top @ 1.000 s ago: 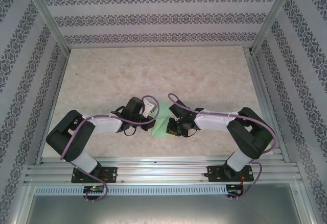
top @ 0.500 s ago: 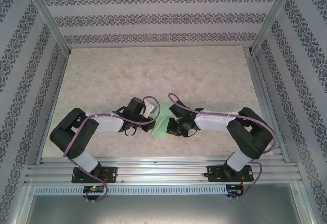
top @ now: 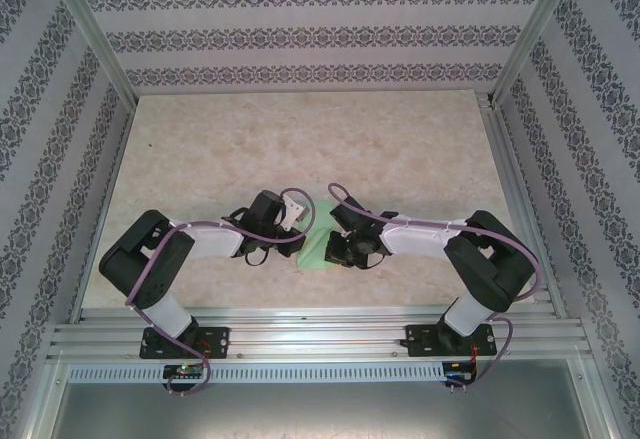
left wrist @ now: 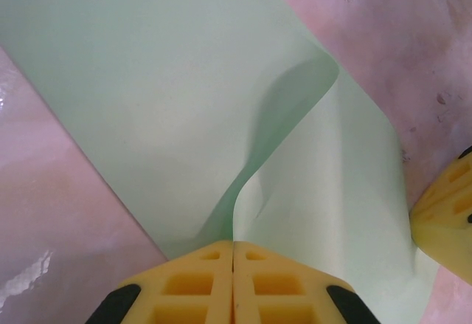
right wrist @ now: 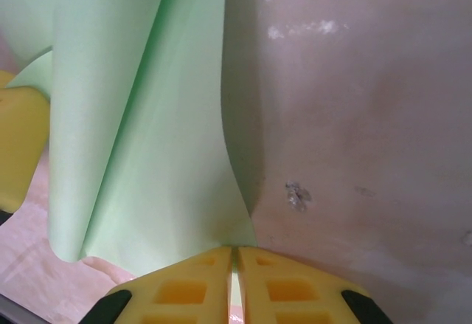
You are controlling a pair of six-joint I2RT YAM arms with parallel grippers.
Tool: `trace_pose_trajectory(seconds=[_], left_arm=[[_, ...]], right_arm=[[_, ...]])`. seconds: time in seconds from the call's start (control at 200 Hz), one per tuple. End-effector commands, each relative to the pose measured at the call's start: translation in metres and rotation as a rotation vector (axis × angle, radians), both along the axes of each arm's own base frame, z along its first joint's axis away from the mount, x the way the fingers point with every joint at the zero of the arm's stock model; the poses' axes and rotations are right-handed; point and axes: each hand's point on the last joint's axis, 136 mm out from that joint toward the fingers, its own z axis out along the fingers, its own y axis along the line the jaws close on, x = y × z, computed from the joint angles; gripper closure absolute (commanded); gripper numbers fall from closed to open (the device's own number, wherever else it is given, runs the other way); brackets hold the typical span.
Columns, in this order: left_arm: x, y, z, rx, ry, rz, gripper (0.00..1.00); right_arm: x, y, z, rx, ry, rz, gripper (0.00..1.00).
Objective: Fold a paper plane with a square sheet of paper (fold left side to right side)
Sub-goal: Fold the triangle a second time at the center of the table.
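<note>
The left gripper (left wrist: 234,246) has its yellow pads pressed flat together on a near edge of the square sheet of paper (left wrist: 147,95). The sheet rises from the pinch, curls over toward 1 o'clock, and spreads flat on the table (left wrist: 66,213) toward 11 o'clock. The right gripper (right wrist: 234,254) is slightly open at the sheet's edge — only a thin green sliver shows between its pads — and the paper stands up from it toward 11 o'clock in long, soft bends. Each wrist camera also catches the other arm's yellow finger: one sits at 4 o'clock in the left wrist view (left wrist: 446,217), and one at 9 o'clock in the right wrist view (right wrist: 18,147). The top camera adds the wider layout: the two wrists meet head to head at about 6 o'clock from the table's middle, with the green sheet between and just beneath them. Compared with a second ago, the left arm's elbow sits slightly further in, while the grippers and paper look unmoved.
</note>
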Motion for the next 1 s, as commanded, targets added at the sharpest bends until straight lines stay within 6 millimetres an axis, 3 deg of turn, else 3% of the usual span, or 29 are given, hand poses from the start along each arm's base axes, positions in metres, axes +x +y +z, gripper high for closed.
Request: trace_pose_trajectory(seconds=[0.0, 0.18, 0.37, 0.614, 0.994], left_arm=[[0.004, 0.003, -0.006, 0.022, -0.010, -0.003, 0.94], [0.002, 0.004, -0.008, 0.026, -0.003, -0.001, 0.94], [0.001, 0.005, -0.009, 0.024, 0.001, 0.000, 0.94], [0.001, 0.004, -0.008, 0.018, 0.001, -0.003, 0.95], [0.000, 0.003, -0.009, 0.016, 0.003, -0.012, 0.94]], right_arm=[[-0.002, -0.003, 0.012, -0.027, -0.033, 0.028, 0.84], [0.013, -0.004, 0.050, 0.012, -0.121, 0.006, 0.82], [0.031, 0.013, 0.062, 0.144, -0.165, -0.069, 0.90], [0.055, 0.043, 0.059, 0.253, -0.167, -0.131, 0.94], [0.061, 0.057, 0.036, 0.260, -0.126, -0.147, 0.94]])
